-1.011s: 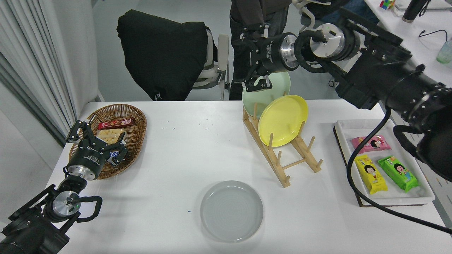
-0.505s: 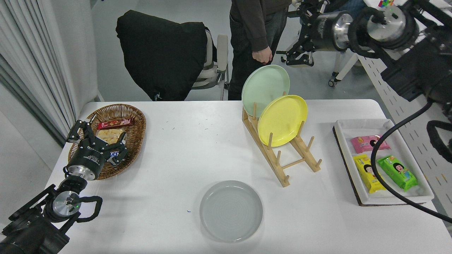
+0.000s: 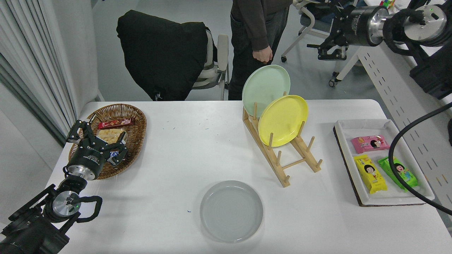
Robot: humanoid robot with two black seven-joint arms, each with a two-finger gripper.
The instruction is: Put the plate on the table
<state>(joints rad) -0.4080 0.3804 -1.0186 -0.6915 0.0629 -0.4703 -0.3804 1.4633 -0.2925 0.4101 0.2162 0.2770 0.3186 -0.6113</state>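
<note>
- Head view: the pale gray plate [image 3: 231,211] lies flat on the white tabletop [image 3: 197,148], near the front edge — well apart from the wooden rack [image 3: 282,155].
- It looks stiff, light and smooth; its raised rim is the likely place to grip.
- Right gripper [image 3: 330,53] hangs high beyond the tabletop, jaws spread, empty.
- Left gripper [image 3: 95,135] is parked by the basket [image 3: 136,120], jaws open, empty.

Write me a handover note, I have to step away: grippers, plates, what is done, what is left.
Left gripper: parked at lower left by the wicker basket, jaws open, empty.
Right gripper: raised at upper right, off the table, jaws open, holding nothing.
Gray plate: flat on the table, near front edge.
Mint-green plate and yellow plate: upright in the wooden rack.
Done: gray plate placed.
Left: nothing visible.
</note>
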